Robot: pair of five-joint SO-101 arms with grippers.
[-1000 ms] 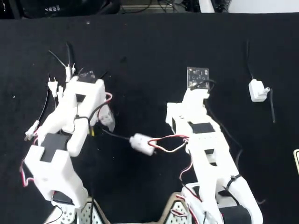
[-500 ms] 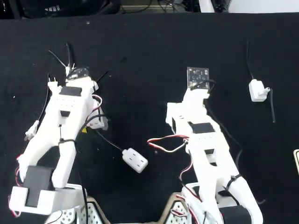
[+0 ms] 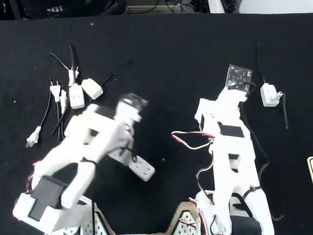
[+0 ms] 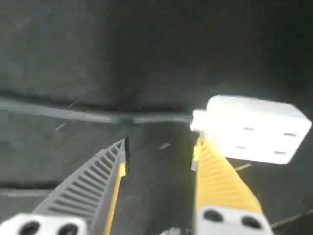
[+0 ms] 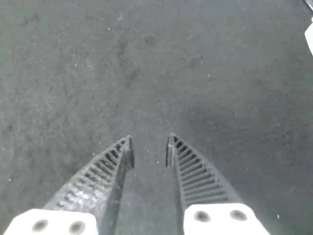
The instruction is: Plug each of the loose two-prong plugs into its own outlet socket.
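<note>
A white outlet block [image 3: 142, 169] lies near the table's front middle, its black cord running under my left arm [image 3: 93, 139]. In the left wrist view the outlet block [image 4: 252, 128] sits just past one fingertip of my open left gripper [image 4: 159, 149], and its cord [image 4: 93, 116] crosses ahead of the jaws. Loose white plugs [image 3: 76, 95] with black cords lie in a cluster at the far left. My right gripper [image 5: 149, 146] is open over bare black cloth, holding nothing. The right arm [image 3: 230, 129] stands at the right centre.
A white adapter [image 3: 269, 94] with a black cord lies at the far right, close to the right arm's wrist. Another plug [image 3: 33, 137] lies at the left edge. Black cloth [image 3: 161, 54] covers the table.
My left arm swung from the plug cluster at the left toward the centre, uncovering the plugs. The outlet block slid toward the front. The right arm shifted right, toward the white adapter.
</note>
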